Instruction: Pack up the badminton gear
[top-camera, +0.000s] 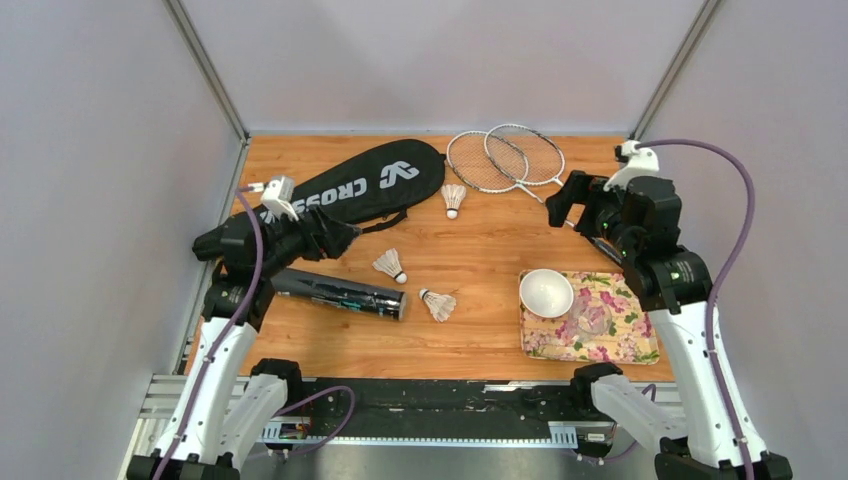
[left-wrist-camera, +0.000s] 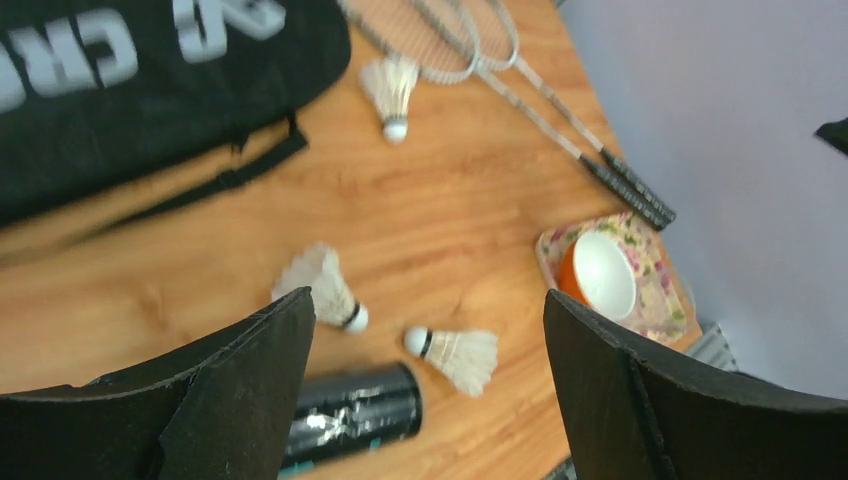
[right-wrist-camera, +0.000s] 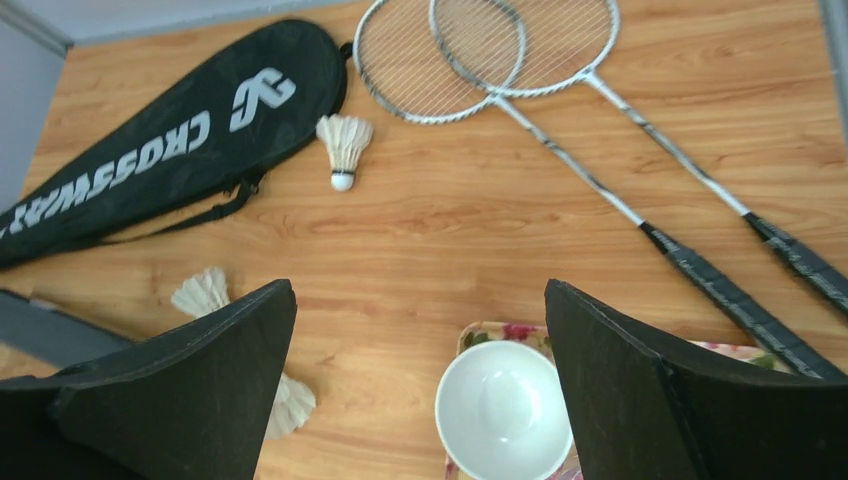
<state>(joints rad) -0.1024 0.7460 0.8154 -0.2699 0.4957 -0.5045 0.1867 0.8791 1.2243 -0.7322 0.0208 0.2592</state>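
Observation:
The black CROSSWAY bag (top-camera: 370, 185) lies at the back left. Two silver rackets (top-camera: 505, 160) lie crossed at the back centre, handles running right under my right arm. Three white shuttlecocks lie loose: one (top-camera: 454, 198) beside the bag, one (top-camera: 390, 265) mid-table, one (top-camera: 438, 304) at the open end of the dark tube (top-camera: 340, 293). My left gripper (top-camera: 335, 235) is open and empty above the bag's near edge; its wrist view shows the tube (left-wrist-camera: 350, 415) and two shuttlecocks (left-wrist-camera: 460, 355) below. My right gripper (top-camera: 558, 205) is open and empty above the racket shafts (right-wrist-camera: 640, 215).
A white bowl (top-camera: 546, 292) stands on the left end of a flower-patterned tray (top-camera: 610, 335) at the front right. The bowl also shows below my right gripper (right-wrist-camera: 503, 410). Grey walls close in the table on three sides.

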